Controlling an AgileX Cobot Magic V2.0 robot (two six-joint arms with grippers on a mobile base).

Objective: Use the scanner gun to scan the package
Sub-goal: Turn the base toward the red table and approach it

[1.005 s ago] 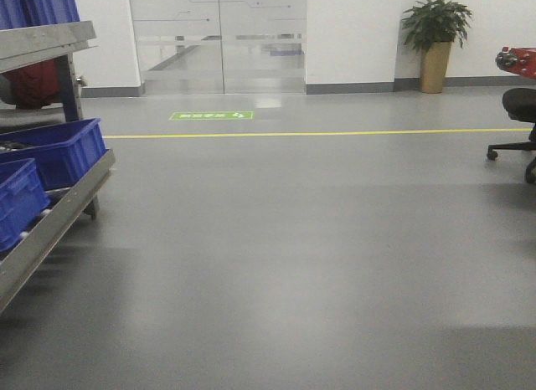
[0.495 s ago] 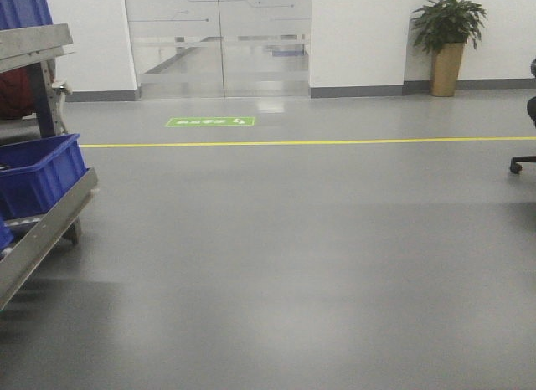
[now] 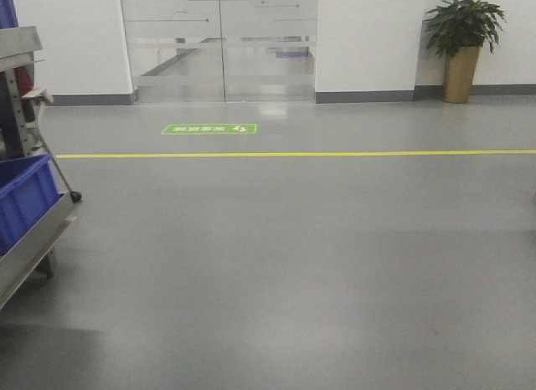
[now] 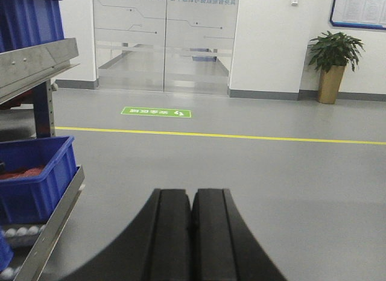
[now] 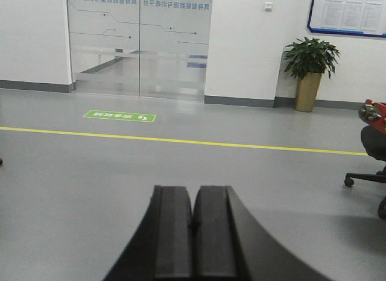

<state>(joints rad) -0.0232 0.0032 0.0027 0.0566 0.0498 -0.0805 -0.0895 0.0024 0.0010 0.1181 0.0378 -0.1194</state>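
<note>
While neither package nor scanner gun shows in any view, left tool [image 4: 192, 233] and right tool [image 5: 193, 233] both sit closed, empty. Beside left tool, metal rack [image 4: 37, 59] with blue crate [image 4: 37, 183]; risk: base clips rack edge if steered closer.

A warehouse or factory hall is indicated: a grey coated floor [image 3: 293, 273] marked with a yellow line [image 3: 293, 154] and a green floor sign [image 3: 209, 129], blue plastic crates [image 4: 33, 184] kept on a metal rack [image 4: 36, 61], frosted glass doors [image 3: 219, 43], and a notice board [image 5: 348, 12] mounted above a potted plant [image 5: 309, 67].
</note>
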